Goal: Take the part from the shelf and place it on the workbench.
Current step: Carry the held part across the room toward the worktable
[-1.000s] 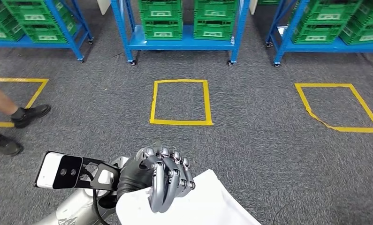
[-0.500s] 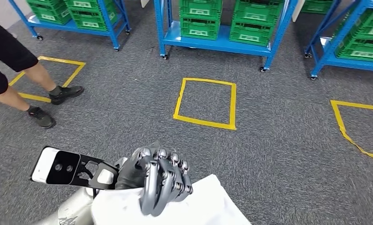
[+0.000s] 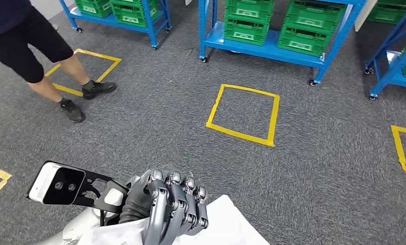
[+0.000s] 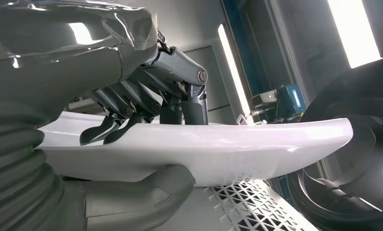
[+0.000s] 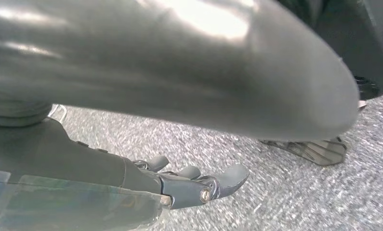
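- While the robot faces grey carpet (image 3: 154, 127), the blue shelves (image 3: 272, 48) with green crates (image 3: 313, 28) stand well ahead of the left hand, and no worktop can be seen, so the carry looks unfinished.
- Ahead and to the left of that hand, a person (image 3: 34, 48) stands near a yellow taped square (image 3: 86, 71); a second taped square (image 3: 244, 115) lies ahead and to its right. Judged risk: the part's wide edge could catch the person or a shelf post if the robot turns close by.
- Just under the left hand's fingers sits the white part (image 4: 204, 147), a broad flat-looking panel reaching well beyond the hand.
- Gripping that part, the left hand (image 3: 170, 204) has fingers (image 4: 131, 113) curled over its top face and the thumb (image 4: 151, 185) beneath. The hold sits near one end, so the panel might sag or slip.
- Hanging over carpet, the right hand (image 5: 194, 183) appears to hold nothing, fingers loosely apart, though the blur makes this uncertain.
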Robot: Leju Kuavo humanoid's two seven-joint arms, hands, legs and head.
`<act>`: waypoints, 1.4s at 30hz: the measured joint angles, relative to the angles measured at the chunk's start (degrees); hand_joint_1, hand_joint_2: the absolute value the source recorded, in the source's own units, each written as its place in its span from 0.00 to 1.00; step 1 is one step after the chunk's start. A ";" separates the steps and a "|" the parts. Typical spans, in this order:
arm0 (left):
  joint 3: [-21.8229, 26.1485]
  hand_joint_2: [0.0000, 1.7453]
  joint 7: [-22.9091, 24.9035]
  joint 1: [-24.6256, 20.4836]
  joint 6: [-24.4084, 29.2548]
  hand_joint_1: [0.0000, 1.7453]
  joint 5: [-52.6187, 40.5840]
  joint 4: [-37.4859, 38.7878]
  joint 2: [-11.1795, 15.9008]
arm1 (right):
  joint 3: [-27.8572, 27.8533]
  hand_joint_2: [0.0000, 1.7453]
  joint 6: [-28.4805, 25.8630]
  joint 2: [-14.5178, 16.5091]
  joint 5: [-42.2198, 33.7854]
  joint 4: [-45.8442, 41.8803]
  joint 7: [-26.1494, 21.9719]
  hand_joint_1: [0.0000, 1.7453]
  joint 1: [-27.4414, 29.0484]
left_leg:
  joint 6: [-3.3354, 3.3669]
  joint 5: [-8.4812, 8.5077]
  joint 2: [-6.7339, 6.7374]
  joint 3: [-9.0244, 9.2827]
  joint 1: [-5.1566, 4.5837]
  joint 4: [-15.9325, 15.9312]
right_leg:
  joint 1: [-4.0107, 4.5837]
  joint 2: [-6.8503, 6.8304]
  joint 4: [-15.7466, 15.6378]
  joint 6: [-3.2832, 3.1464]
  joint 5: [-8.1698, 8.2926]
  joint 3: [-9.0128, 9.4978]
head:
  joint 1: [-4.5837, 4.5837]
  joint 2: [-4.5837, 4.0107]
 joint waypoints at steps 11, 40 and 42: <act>-0.99 1.00 1.18 -0.62 -0.52 1.00 -0.18 -0.35 -0.22 | 0.32 0.00 0.82 -0.23 0.74 -0.32 -1.83 0.00 0.66 | 1.26 2.36 -6.62 0.85 0.08 -3.69 | -0.39 5.06 14.41 1.04 -5.61 -7.18 | 0.40 0.00; -3.52 1.00 3.26 -2.68 1.20 1.00 1.24 0.15 -0.81 | 3.92 0.00 0.61 0.29 4.12 -1.52 -1.61 0.00 0.38 | 1.38 3.05 -5.56 0.90 0.19 -4.50 | 0.12 5.00 14.23 -0.27 -6.61 -6.47 | 0.49 0.00; -3.67 1.00 3.26 -2.60 1.20 1.00 1.26 0.29 -0.83 | 3.98 0.00 0.63 0.22 4.13 -1.52 -1.59 0.00 0.55 | 1.20 2.95 -7.50 0.91 0.37 -4.26 | -0.29 5.17 14.21 0.82 -5.54 -7.09 | 0.49 0.00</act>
